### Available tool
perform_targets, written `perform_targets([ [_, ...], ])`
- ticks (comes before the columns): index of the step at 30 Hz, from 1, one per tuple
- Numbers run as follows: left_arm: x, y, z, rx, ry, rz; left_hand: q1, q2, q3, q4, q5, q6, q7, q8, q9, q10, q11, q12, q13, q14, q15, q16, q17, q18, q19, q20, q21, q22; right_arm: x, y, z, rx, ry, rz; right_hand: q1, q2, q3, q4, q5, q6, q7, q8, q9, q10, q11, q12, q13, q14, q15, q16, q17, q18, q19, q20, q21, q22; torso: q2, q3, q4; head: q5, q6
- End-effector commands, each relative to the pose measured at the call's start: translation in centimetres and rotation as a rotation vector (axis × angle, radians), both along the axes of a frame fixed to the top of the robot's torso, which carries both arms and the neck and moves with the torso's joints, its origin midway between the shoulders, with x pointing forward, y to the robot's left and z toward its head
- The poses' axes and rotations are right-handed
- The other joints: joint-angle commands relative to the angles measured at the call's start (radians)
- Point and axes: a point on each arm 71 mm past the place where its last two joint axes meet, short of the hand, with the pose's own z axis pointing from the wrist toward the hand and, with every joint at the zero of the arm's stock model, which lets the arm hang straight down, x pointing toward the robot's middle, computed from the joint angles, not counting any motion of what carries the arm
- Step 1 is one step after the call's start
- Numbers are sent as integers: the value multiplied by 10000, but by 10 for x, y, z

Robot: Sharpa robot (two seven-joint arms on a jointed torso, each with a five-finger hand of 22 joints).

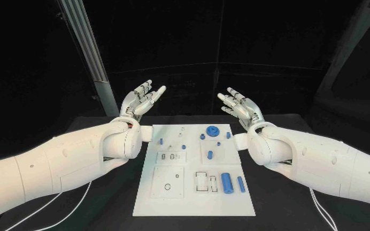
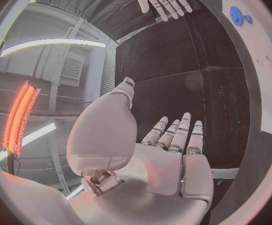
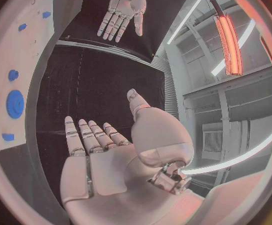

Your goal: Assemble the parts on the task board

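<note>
**Both hands raised empty beyond the board, parts lying unassembled**

Nearest on the black table (image 1: 92, 209), the white task board (image 1: 193, 199) is lying lengthwise, running from the near edge toward the far side. On its near right part a thick blue cylinder (image 1: 226, 182) is lying beside a thinner blue rod (image 1: 240, 184), the two just apart, with a rectangular outline cutout (image 1: 202, 182) to their left. A square recessed panel (image 1: 168, 182) is sitting on the near left part.

Farther along the board, small blue pegs (image 1: 209, 153) are standing or lying around the middle; which is too small to tell. At the far end a blue gear-like disc (image 1: 211, 131) is resting with a smaller blue piece (image 1: 228, 135) just to its right.

The two white arms are flanking the board. The left hand (image 1: 141, 98) is hovering past the board's far left corner, palm facing inward, fingers spread, holding nothing. The right hand (image 1: 240, 106) is mirroring it past the far right corner, fingers likewise apart and empty. Neither hand is touching the board or any part.
</note>
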Motion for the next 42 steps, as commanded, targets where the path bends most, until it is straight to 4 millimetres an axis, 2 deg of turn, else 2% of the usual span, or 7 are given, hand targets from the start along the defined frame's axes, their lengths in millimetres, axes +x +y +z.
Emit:
perform_targets([
  [1,0,-4,4,-460,-401,-551,371,-43,20,120,65,143,762,44,17,127,24,65,20,142,23,70,19,213,32,129,64,16,2,12,1,-431,-32,2223,777,2,37,-362,60,367,1612,81,48,388,369,90,51,548,232,99,61,332,479,47,118,69,2,0,-1,0,-2],
  [5,0,-4,4,-460,-401,-551,375,-49,15,120,65,164,772,47,19,142,35,68,22,154,25,73,22,218,32,133,66,17,6,13,0,-639,-4,2731,1541,-134,144,-925,14,1785,1668,374,234,2119,433,401,218,2789,182,503,262,683,2440,36,630,350,2,0,-1,0,-2],
  [8,0,-4,4,-460,-401,-551,393,23,47,118,58,234,811,60,28,211,76,81,32,245,35,95,37,239,31,147,76,23,8,13,0,-742,16,2965,2101,-328,154,-1404,138,4449,1522,1055,545,5694,143,1171,495,6202,-305,1252,492,1217,4636,-7,1501,684,2,0,-1,0,-2],
  [14,-5,15,6,-607,-520,-745,457,488,303,86,-6,798,1031,130,76,856,288,148,86,1000,119,232,144,225,403,180,228,113,15,-19,4,-2881,-1442,1774,2321,-316,243,-1792,217,6744,1200,1465,640,7111,-230,1347,388,7564,-690,1305,382,1397,5650,-213,1850,672,132,11,-31,-33,-86],
  [24,-17,21,17,-517,-1356,-1362,991,1184,685,-147,-29,4466,1236,747,347,6376,395,1148,435,5340,-5,1445,628,328,5531,153,2150,987,19,-27,18,-4331,-2393,2025,2313,-200,471,-2236,129,7642,1026,1170,485,8014,-474,984,368,8829,-1029,1068,393,1392,6599,-570,2069,533,616,49,35,-79,162],
  [30,-27,19,22,-714,-1289,-1859,1033,1335,566,-327,-47,6077,1122,937,370,7292,189,1198,399,6513,-302,1643,700,444,6650,-22,2433,971,21,-27,31,-6186,-3419,2613,2412,-254,778,-2305,213,8255,849,1088,492,8936,-737,940,383,9958,-1427,1217,508,1387,7437,-979,2488,630,976,-24,149,-238,232],
  [42,-38,6,21,-1633,-393,-2812,1069,1444,447,-480,-49,6407,1031,964,353,7718,73,1168,408,6975,-428,1607,799,439,7107,-152,2436,877,31,-13,42,-11128,-4031,3695,2471,-678,1113,-2230,81,8982,344,928,503,10354,-1371,897,477,12630,-2312,2718,1491,1364,9634,-1961,4548,1623,1505,-78,332,-478,239],
])
